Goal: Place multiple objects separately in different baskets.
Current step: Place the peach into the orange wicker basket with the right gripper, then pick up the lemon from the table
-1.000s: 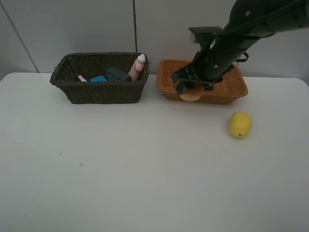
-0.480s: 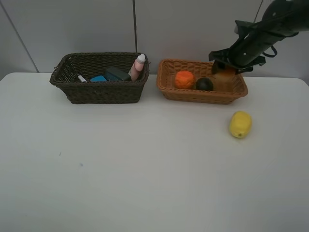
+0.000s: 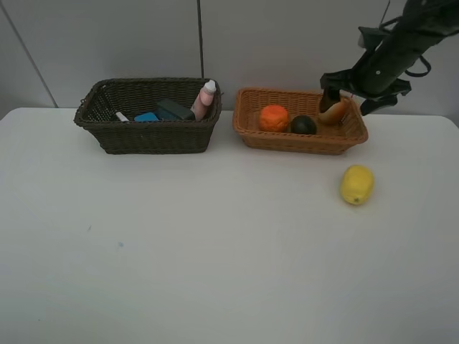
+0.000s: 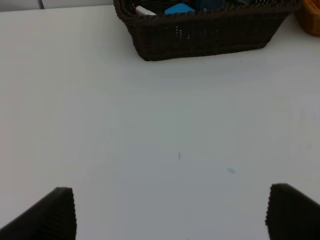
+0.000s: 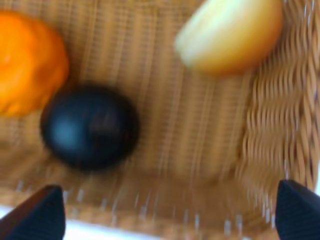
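Observation:
The orange-tan basket (image 3: 301, 137) holds an orange (image 3: 274, 117), a dark mangosteen (image 3: 303, 125) and a peach (image 3: 334, 111) at its right end. My right gripper (image 3: 356, 93) hovers open just above that end, the peach free below it. The right wrist view shows the peach (image 5: 232, 35), mangosteen (image 5: 89, 127) and orange (image 5: 30, 62) on the woven floor, with the right gripper (image 5: 167, 215) empty. A yellow lemon (image 3: 356, 184) lies on the table. The dark basket (image 3: 143, 132) holds a pink bottle (image 3: 204, 100), an eraser (image 3: 174, 109) and a marker (image 3: 122, 116). My left gripper (image 4: 170, 215) stands open over bare table.
The white table (image 3: 215, 251) runs from the baskets to the near edge. A blue item (image 3: 147, 117) lies in the dark basket (image 4: 200, 32), which the left wrist view shows well ahead. A grey wall stands close behind both baskets.
My right gripper carried the peach from the tan basket's left end to its right end, then opened; the peach now lies in the basket. The left arm stayed still.

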Available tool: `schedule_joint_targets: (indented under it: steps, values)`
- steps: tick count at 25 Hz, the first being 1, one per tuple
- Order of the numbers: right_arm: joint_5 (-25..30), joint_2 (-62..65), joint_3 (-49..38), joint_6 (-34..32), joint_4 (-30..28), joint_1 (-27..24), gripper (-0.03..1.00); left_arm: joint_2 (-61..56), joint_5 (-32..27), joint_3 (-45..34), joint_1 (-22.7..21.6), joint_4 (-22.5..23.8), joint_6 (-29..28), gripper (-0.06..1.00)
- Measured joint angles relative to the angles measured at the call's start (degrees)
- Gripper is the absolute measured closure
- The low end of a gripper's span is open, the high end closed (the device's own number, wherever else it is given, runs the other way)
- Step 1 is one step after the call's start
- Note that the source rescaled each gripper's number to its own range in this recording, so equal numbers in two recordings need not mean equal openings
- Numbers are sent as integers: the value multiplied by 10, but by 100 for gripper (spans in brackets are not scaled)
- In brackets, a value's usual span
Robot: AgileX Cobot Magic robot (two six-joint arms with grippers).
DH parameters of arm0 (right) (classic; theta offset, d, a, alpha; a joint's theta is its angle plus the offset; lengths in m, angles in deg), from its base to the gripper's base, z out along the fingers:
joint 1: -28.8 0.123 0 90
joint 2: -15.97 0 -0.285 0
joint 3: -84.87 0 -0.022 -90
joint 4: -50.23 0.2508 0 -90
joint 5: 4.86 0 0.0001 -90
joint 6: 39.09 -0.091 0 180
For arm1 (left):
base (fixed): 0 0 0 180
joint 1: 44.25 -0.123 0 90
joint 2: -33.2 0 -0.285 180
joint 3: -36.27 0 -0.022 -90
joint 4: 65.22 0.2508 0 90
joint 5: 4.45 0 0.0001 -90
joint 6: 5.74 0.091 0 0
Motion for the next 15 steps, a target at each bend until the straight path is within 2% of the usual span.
schedule_joint_targets:
  steps: [9,15]
  values:
    - [234,25,-1,-25,-15,5,-3,0,0,0,0,0,0,-5]
    - [249,30,-55,-34,-29,5,-3,0,0,0,0,0,0,-5]
